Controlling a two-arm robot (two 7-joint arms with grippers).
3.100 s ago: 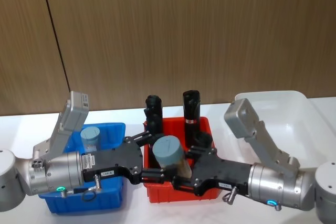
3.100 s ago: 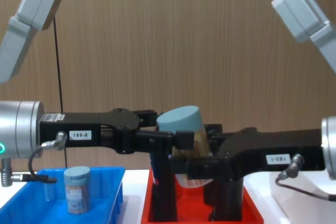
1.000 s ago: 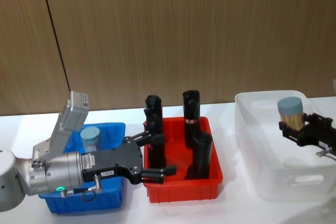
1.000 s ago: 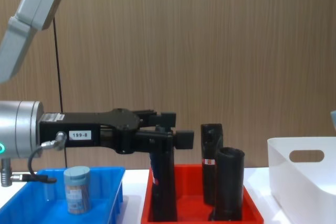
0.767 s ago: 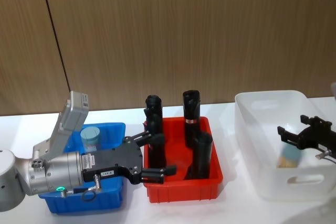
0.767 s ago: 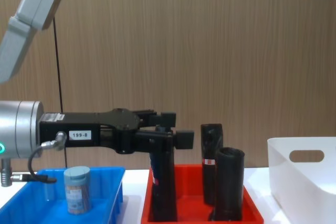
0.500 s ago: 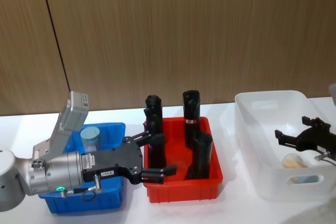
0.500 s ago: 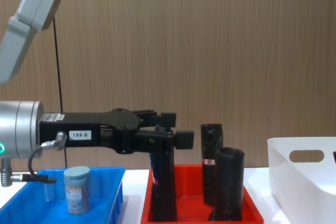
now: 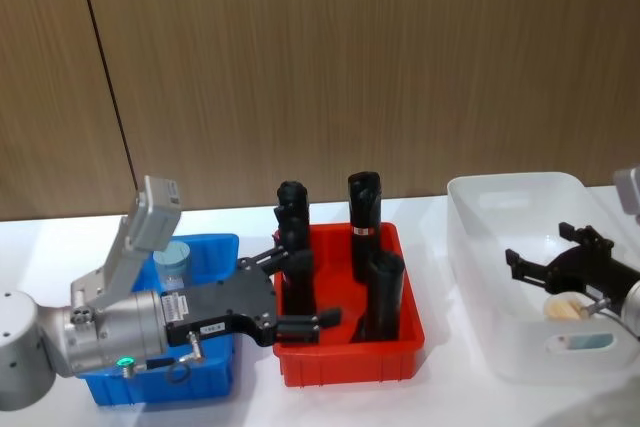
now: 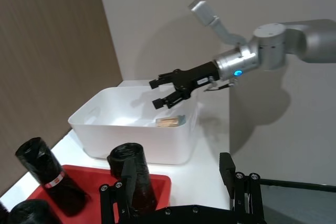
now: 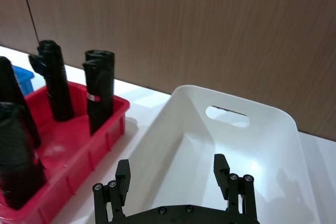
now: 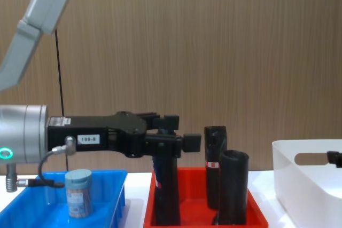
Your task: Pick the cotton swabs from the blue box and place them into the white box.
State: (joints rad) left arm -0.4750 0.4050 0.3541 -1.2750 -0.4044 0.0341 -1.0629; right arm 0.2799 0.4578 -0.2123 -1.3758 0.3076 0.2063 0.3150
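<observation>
One cotton swabs jar (image 9: 172, 259) stands upright in the blue box (image 9: 215, 243) at the left, also seen from the chest (image 12: 78, 192). Another cotton swabs jar (image 9: 568, 307) lies on its side in the white box (image 9: 470, 247) at the right; it is visible from the left wrist (image 10: 170, 121) too. My right gripper (image 9: 540, 245) hovers open above that box with nothing between its fingers. My left gripper (image 9: 305, 287) is open and empty, held above the red bin's left side, beside the blue box.
A red bin (image 9: 350, 362) with four tall black cylinders (image 9: 364, 209) stands between the blue box and the white box. A wooden wall rises behind the white table. Bare tabletop lies in front of the bins.
My right gripper carried the jar from above the red bin to the white box and opened; the jar dropped in and lies on its side. The left arm shifted slightly.
</observation>
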